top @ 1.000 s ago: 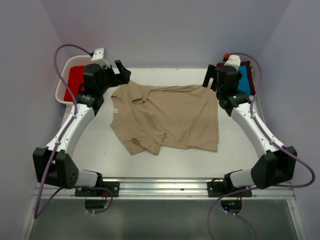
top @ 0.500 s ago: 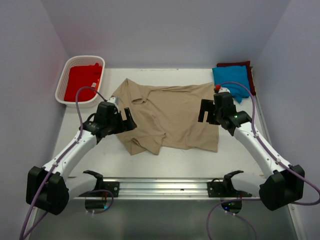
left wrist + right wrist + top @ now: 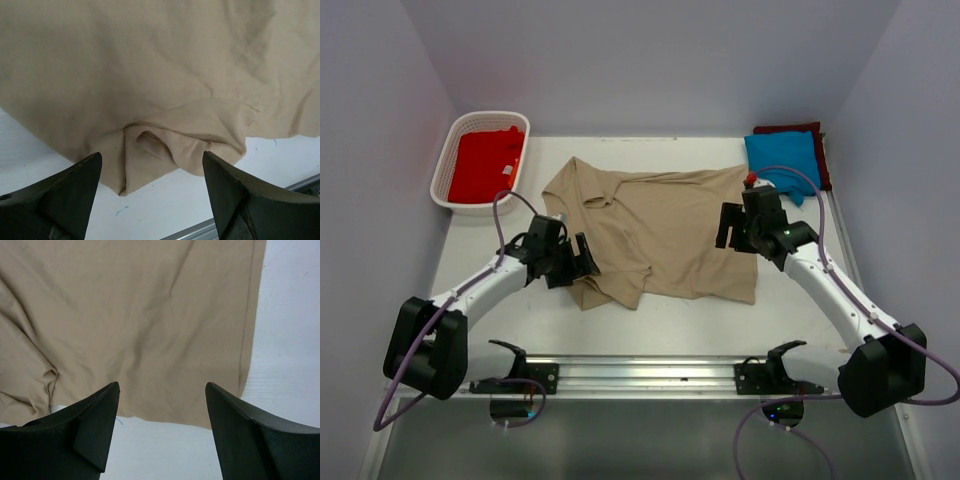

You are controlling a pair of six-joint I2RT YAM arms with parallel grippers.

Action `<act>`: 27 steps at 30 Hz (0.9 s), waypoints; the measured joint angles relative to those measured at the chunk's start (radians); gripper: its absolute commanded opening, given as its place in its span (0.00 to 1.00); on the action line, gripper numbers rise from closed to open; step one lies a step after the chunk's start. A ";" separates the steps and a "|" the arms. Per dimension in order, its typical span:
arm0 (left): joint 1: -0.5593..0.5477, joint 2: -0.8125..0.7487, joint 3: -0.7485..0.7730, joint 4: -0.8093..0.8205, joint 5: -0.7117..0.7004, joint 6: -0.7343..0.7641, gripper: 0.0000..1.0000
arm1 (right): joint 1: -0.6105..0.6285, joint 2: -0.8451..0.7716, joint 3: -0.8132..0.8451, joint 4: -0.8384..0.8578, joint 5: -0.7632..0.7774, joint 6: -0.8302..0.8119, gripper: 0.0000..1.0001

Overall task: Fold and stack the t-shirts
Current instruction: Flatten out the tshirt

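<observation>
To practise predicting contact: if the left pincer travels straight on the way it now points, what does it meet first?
Probably the tan t-shirt: its bunched sleeve fold lies straight ahead of the left pincer, between its open jaws. How far off is unclear.

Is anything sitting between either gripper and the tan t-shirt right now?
Nothing visible. The left gripper and right gripper hang with open fingers over the tan t-shirt, with only bare cloth below each. The white basket and the blue t-shirt lie off at the far corners.
</observation>
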 measured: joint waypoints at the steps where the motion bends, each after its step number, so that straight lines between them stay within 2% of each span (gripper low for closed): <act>1: -0.003 0.005 0.000 0.003 0.001 -0.002 0.84 | 0.002 0.006 0.000 -0.002 0.000 0.001 0.70; 11: -0.052 0.082 0.000 0.065 0.018 -0.035 0.79 | 0.005 0.038 -0.003 -0.002 0.000 0.009 0.42; 14: -0.072 0.117 0.000 0.069 0.018 -0.046 0.77 | 0.005 0.041 -0.003 -0.001 0.000 0.009 0.29; 15: -0.078 0.122 0.000 0.070 0.016 -0.048 0.76 | 0.005 0.043 -0.003 -0.001 0.000 0.010 0.22; 17: -0.084 0.124 0.000 0.075 0.014 -0.052 0.72 | 0.005 0.047 -0.006 0.000 0.000 0.011 0.15; 18: -0.084 0.124 0.000 0.075 0.014 -0.052 0.71 | 0.005 0.048 -0.008 0.000 0.000 0.012 0.08; 21: -0.089 0.127 0.000 0.075 0.003 -0.053 0.62 | 0.005 0.050 -0.011 -0.001 0.000 0.014 0.00; 25: -0.092 0.128 0.000 0.074 -0.012 -0.053 0.43 | 0.005 0.050 -0.012 0.000 0.000 0.013 0.00; 27: -0.096 0.128 0.000 0.073 -0.023 -0.053 0.37 | 0.005 0.050 -0.013 0.000 0.000 0.014 0.00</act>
